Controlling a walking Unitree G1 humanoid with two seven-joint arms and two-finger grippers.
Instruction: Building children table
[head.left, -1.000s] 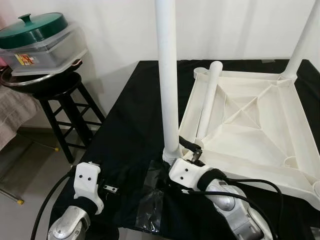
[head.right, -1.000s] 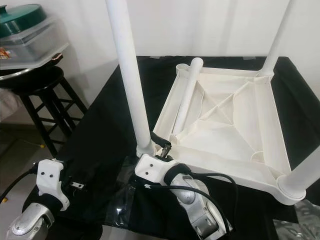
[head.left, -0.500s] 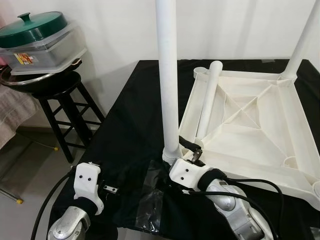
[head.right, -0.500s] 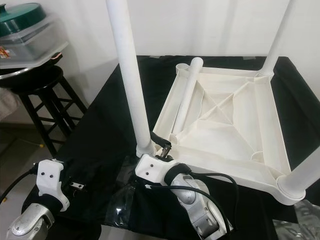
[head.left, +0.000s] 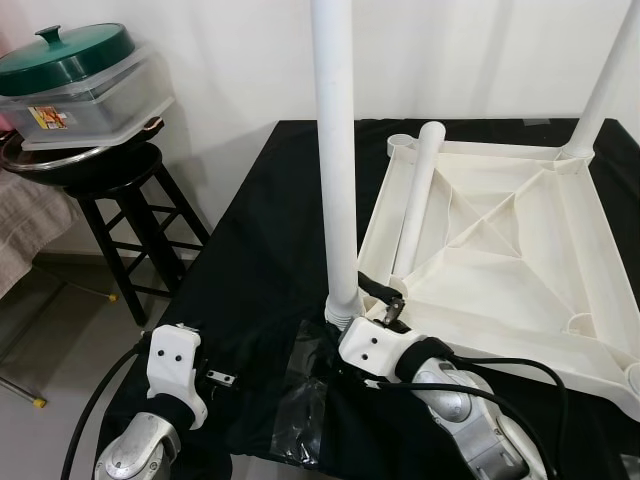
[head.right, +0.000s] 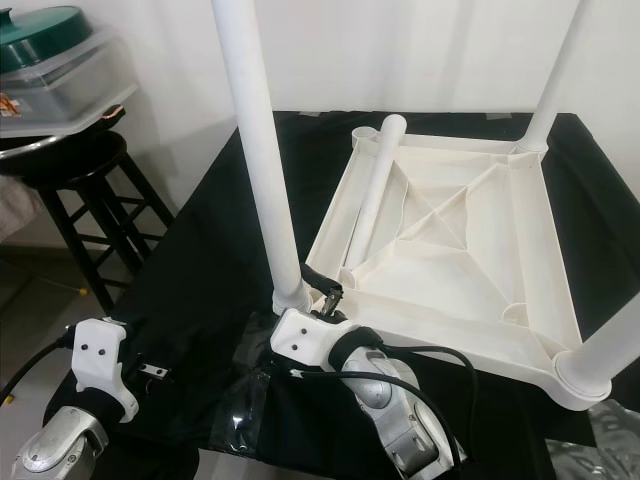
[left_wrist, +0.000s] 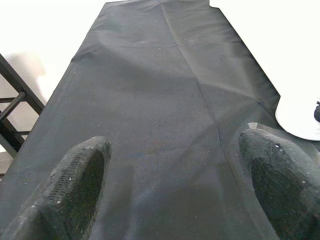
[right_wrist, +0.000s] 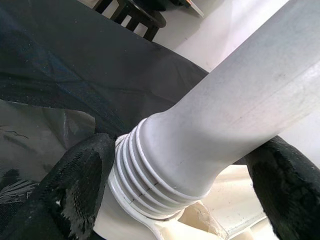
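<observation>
The upside-down table top (head.left: 500, 240) lay on the black surface (head.left: 260, 250). 3 legs were up. 1 leg (head.left: 418, 200) lay loose inside. Near-corner leg (head.left: 335, 150) was grasped by right hand (head.left: 372, 305); left hand (left_wrist: 170, 195) was spread, empty.

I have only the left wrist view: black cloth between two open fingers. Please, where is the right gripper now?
Observer: The right gripper is at the threaded base of the upright white leg, one finger on each side.
Operator: Is the leg seated in the tabletop?
Observer: Its base stands at the near-left corner of the upturned white tabletop; threads remain visible above the socket.
Operator: Other legs?
Observer: One loose leg lies inside the tabletop.
</observation>
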